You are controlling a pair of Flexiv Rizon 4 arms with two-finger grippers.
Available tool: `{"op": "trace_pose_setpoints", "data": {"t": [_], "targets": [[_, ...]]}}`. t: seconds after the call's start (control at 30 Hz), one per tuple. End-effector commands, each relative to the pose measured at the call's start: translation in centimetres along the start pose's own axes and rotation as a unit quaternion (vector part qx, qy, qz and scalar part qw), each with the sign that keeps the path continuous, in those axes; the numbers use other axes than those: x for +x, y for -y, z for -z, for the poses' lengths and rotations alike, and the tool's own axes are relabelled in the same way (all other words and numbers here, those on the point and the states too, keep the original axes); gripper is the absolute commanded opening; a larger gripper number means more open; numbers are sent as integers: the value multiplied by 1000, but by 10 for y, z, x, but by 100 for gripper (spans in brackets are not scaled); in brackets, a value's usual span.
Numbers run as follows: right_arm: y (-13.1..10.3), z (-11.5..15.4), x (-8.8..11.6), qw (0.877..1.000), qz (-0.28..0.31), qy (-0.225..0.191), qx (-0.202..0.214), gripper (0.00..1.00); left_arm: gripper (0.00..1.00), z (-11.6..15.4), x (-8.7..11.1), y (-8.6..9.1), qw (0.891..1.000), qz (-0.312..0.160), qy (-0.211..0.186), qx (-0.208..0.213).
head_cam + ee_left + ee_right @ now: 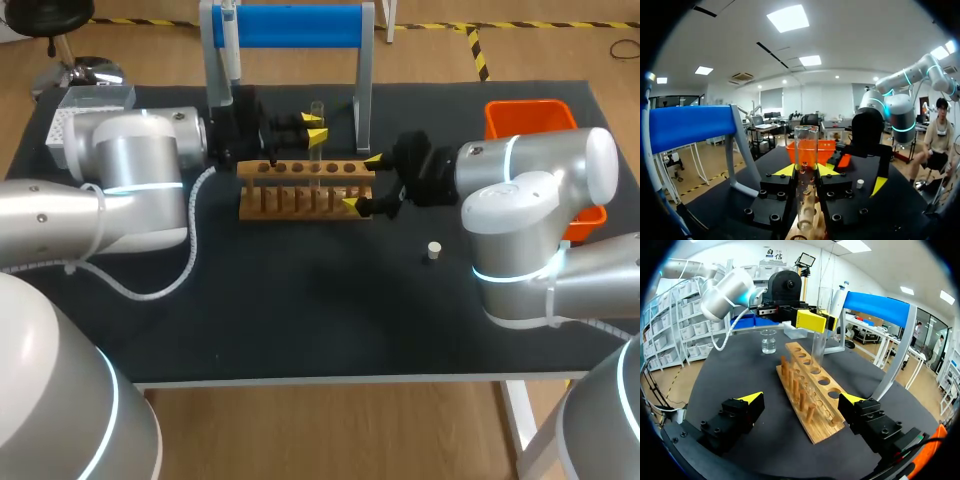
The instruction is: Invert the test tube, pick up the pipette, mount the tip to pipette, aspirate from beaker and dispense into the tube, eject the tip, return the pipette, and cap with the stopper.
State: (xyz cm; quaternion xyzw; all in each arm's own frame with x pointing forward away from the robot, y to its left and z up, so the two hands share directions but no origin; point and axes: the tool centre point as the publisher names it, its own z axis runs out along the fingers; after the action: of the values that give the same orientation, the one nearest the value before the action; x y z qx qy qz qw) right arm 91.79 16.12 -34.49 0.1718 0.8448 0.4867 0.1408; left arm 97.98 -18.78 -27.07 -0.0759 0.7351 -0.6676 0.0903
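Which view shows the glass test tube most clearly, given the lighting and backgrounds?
Left wrist view: the test tube reads best, bright edges against the orange bin, gripped in the left pincer. Head view: faint against the dark table. Right wrist view: nearly see-through, hard to trace.

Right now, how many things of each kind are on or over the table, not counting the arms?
test tube: 1
wooden rack: 1
stopper: 1
beaker: 1
pipette: 1
blue stand: 1
orange bin: 1
white box: 1
Total: 8
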Motion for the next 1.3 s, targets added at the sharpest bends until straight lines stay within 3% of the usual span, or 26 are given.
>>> {"op": "trace_pose_setpoints", "data": {"t": [0.03, 1.23, 1.27, 1.3], "targets": [[1, 0, 0, 1000, 0, 0, 0, 100, 0, -1, 1, -2, 1000, -2, 1, 2], [1, 0, 0, 1000, 0, 0, 0, 100, 0, -4, 3, -16, 1000, -7, 6, -4], [1, 0, 0, 1000, 0, 0, 0, 100, 4, -4, 3, -17, 1000, -7, 6, -4], [1, 0, 0, 1000, 0, 0, 0, 100, 85, -4, 3, -17, 1000, -6, 5, -3]]}}
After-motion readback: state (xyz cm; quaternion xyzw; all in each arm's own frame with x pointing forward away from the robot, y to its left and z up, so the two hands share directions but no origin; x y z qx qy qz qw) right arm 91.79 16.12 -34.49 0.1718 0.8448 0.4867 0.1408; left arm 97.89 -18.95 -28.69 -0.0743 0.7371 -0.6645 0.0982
